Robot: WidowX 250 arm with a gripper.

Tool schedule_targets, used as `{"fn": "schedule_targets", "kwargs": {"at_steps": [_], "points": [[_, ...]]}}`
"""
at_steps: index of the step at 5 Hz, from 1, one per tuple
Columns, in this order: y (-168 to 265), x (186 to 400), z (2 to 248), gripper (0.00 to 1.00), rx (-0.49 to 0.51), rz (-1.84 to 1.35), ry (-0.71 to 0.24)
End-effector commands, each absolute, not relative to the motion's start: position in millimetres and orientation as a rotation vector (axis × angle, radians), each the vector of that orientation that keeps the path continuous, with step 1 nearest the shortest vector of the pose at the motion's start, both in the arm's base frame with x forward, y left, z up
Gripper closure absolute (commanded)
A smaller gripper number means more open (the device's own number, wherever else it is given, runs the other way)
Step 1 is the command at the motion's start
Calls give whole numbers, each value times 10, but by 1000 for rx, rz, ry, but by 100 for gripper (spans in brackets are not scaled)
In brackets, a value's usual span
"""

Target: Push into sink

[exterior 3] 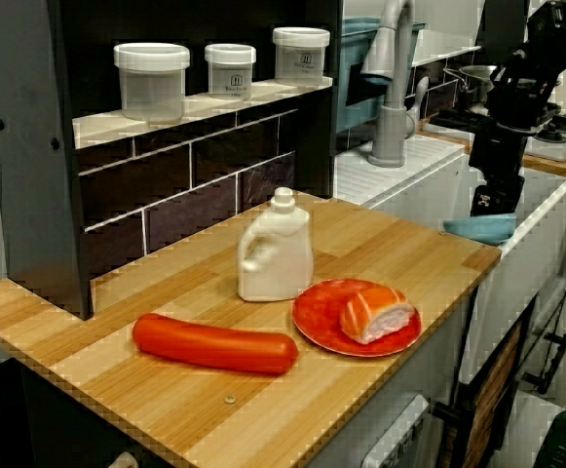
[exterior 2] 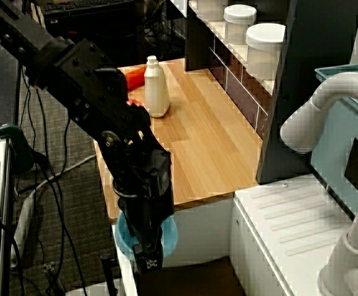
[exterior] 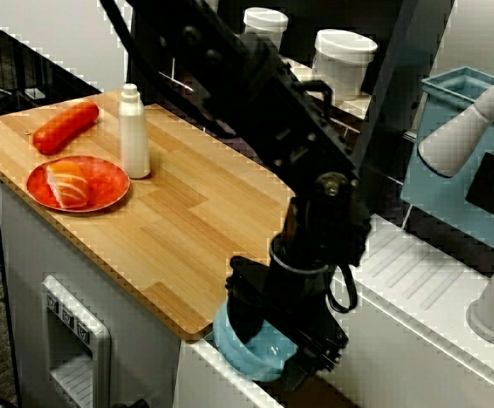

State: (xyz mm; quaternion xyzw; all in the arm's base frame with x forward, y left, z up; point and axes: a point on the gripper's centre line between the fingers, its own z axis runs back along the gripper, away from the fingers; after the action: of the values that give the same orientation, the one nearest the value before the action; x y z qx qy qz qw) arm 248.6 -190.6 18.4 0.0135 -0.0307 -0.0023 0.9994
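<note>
No text, brand or number can be read in any of the three views. The only marks that look printed are small dark labels on two white-lidded jars on the shelf: one on the middle jar, the other on the jar at its 3 o'clock side. Each label shows a tiny emblem with a faint line beneath it, too small and blurred to make out. The cream jug on the worktop shows no legible label.
</note>
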Motion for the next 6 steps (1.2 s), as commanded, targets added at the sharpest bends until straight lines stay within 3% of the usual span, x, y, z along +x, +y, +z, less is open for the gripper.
{"fn": "schedule_targets", "kwargs": {"at_steps": [1,6], "points": [[-2076,2595,317,0,-6,7,-80],[-1921,2749,456,0,-30,35,-69]]}}
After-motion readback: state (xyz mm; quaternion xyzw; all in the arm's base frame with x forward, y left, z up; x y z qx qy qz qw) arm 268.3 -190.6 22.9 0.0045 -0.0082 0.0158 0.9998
